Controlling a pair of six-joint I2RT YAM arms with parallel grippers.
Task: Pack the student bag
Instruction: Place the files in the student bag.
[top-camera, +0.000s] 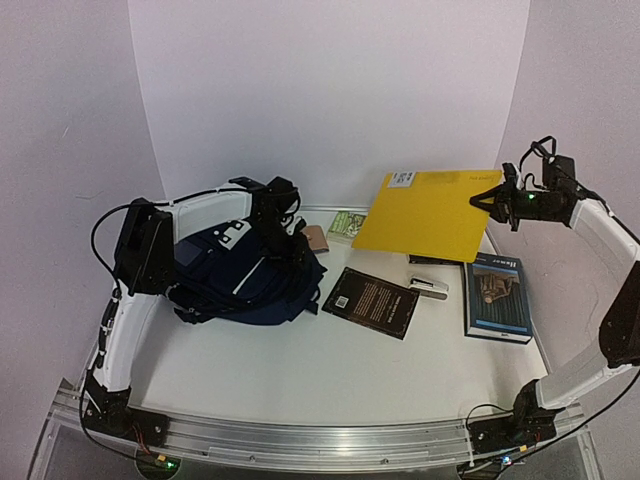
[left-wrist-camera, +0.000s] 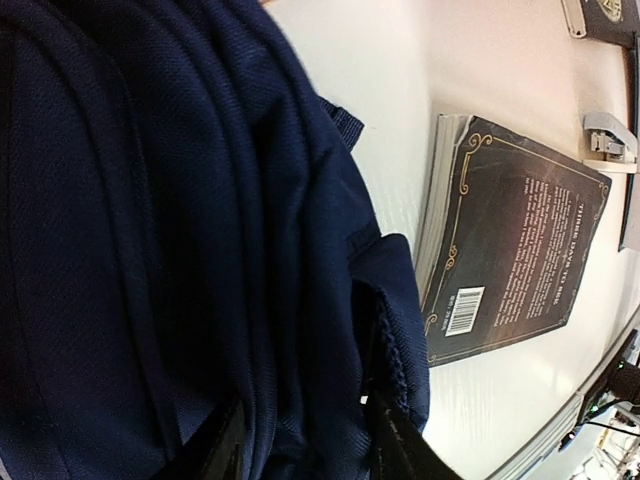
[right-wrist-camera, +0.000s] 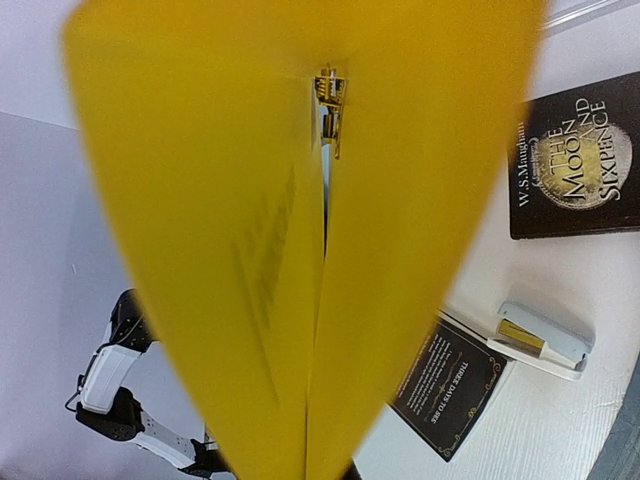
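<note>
Student bag (top-camera: 245, 275) lies on the tabletop (top-camera: 300, 370). To the right of the bag: black book (top-camera: 370, 302), stapler (top-camera: 430, 287), blue book (top-camera: 497, 297). Left wrist view only: left end effector (left-wrist-camera: 305, 452) straddles a bag fold; whether it is clamped, cannot tell. Farther right, right end effector (top-camera: 485, 200) is clamped on a raised yellow folder (top-camera: 425, 215), which blocks most of its wrist view.

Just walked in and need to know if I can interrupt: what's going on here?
The two arms are packing the student bag. The left gripper straddles a fold of the bag's fabric; whether it has clamped isn't clear. The right gripper is shut on a corner of a yellow folder, holding it up off the table. A black book, a blue book and a stapler lie on the table, not yet packed.
</note>
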